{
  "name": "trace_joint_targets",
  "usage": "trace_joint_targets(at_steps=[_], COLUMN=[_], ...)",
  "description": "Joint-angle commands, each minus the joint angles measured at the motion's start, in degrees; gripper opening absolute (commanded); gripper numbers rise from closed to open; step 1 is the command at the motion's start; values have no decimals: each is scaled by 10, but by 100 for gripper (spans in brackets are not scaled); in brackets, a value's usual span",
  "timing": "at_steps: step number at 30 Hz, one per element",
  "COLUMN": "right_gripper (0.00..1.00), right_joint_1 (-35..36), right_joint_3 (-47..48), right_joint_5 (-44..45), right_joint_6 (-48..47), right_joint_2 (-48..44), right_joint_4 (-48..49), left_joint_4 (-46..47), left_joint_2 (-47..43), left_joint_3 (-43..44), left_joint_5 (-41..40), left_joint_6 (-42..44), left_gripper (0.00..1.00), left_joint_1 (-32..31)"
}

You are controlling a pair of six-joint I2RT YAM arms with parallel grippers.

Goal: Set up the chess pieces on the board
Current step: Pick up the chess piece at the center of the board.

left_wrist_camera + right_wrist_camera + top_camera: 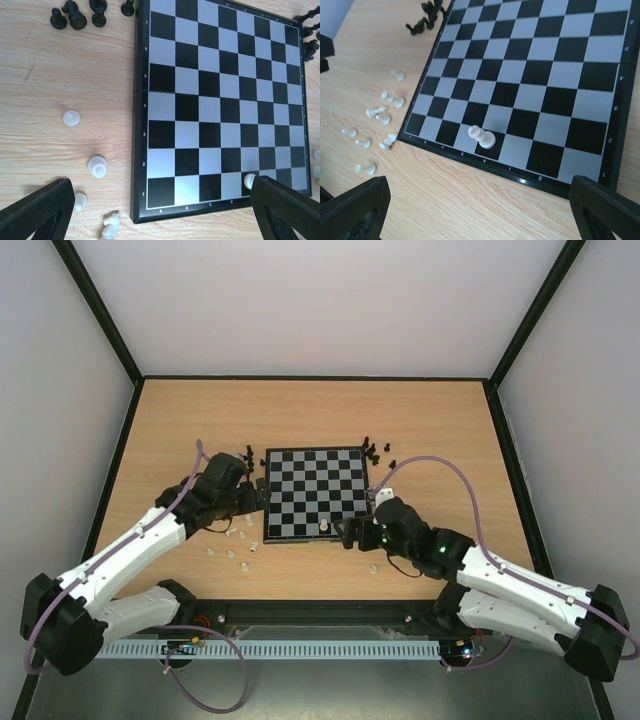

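Chess pieces (232,545) mostly off the board (315,490): whites strewn on surface by its near-left corner, blacks at far corners, one white piece (481,136) stands on near row. Left claw (258,492), apart & empty, is closer to the whites, just base-side of it. Right claw (350,533) also apart, empty.

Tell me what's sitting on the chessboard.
One white piece sits on the chessboard, in its nearest row. No other piece shows; only the square under it is covered.
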Motion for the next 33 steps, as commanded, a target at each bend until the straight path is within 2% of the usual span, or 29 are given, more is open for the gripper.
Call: trace_joint_targets(at_steps=[1, 4, 6, 10, 15, 20, 33], right_gripper=[99, 99, 99, 99, 99, 99, 99], right_joint_1=[2, 2, 2, 2, 1, 2, 2], right_joint_3=[-10, -15, -18, -18, -13, -17, -20], right_joint_5=[41, 57, 68, 78, 83, 142, 136], right_joint_6=[1, -8, -17, -23, -38, -38, -28], right_joint_2=[-31, -45, -50, -50, -57, -70, -85], right_joint_4=[2, 10, 16, 23, 20, 0, -26], left_joint_4=[-16, -11, -15, -40, -16, -49, -138], left_joint_2=[21, 0, -16, -9, -26, -23, 72], left_joint_3=[36, 41, 40, 56, 35, 45, 95], left_joint_5=[-40, -100, -124, -123, -103, -130, -116], left_joint_6=[3, 7, 8, 18, 22, 14, 22], left_gripper=[99, 99, 99, 99, 99, 99, 99], left_joint_1=[-25, -64, -66, -58, -59, -58, -56])
